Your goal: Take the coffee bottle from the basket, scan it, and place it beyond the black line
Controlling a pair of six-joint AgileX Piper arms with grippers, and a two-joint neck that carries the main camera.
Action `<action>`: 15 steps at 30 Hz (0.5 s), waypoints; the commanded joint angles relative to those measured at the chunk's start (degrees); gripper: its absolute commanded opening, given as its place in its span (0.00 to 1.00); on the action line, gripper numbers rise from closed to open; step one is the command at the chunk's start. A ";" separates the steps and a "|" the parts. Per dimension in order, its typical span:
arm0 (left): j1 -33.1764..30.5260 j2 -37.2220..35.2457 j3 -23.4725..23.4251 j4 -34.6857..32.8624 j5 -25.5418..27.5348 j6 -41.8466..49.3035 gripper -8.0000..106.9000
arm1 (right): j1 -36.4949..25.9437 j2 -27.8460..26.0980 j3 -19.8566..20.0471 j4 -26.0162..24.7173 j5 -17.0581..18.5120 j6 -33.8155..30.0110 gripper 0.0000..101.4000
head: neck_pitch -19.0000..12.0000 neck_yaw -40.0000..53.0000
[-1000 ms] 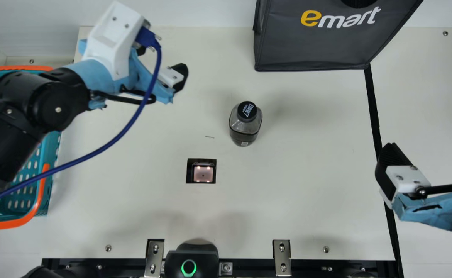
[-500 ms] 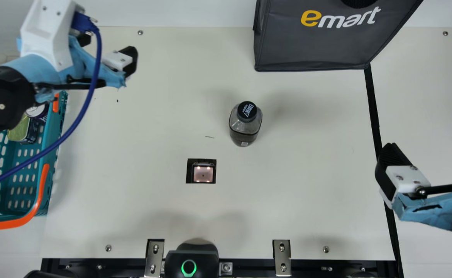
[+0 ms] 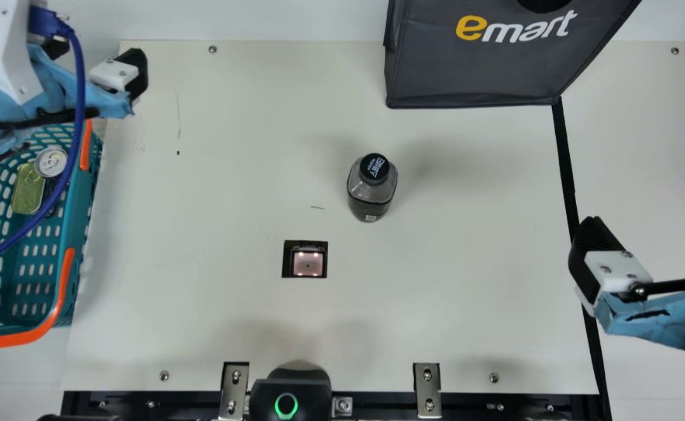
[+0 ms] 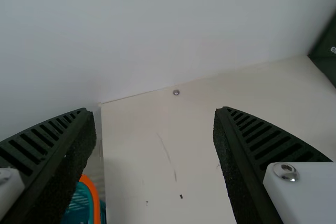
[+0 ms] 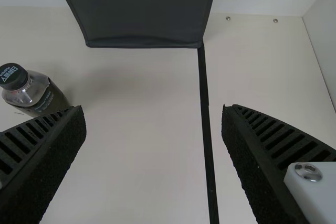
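Coffee bottle [image 3: 370,196] outside basket [image 3: 79,204] with cans [image 3: 51,162]

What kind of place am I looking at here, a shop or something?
Probably a mock checkout counter rather than a real shop: a small lit scanner window is set into the table, with a shopping basket at one side and a dark carrier bag at the back.

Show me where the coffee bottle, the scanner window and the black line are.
Coffee bottle [image 3: 371,192]: main view, on its body below the cap.
Scanner window [image 3: 308,264]: main view, on its lit pane.
Black line [image 5: 206,114]: right wrist view, partway along its strip.
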 commanded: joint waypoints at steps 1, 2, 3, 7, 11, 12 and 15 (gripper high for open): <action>0.90 -0.60 0.24 -0.48 -0.48 0.61 0.85 | 0.00 0.00 0.00 0.00 0.00 0.00 0.90 | -1.57 0.09; 1.37 -0.92 0.41 -0.86 -0.69 1.02 0.85 | 0.00 0.00 0.00 0.00 0.00 0.00 0.90 | -1.57 0.09; 1.76 -1.23 0.57 -1.04 -0.89 1.23 0.85 | 0.00 0.00 0.00 0.00 0.00 0.00 0.90 | -1.57 0.09; 3.36 -2.52 1.41 -2.03 -1.58 2.48 0.85 | 0.00 0.00 0.00 0.00 0.00 0.00 0.90 | -1.57 0.09; 4.92 -3.87 2.51 -2.99 -2.07 3.93 0.85 | 0.00 0.00 0.00 0.00 0.00 0.00 0.90 | -1.57 0.09; 5.29 -4.21 2.84 -3.20 -2.20 4.29 0.85 | 0.00 0.00 0.00 0.00 0.00 0.00 0.90 | -1.57 0.09; 6.35 -5.27 3.73 -4.05 -2.43 5.44 0.85 | 0.00 0.00 0.00 0.00 0.00 0.00 0.90 | -1.57 0.09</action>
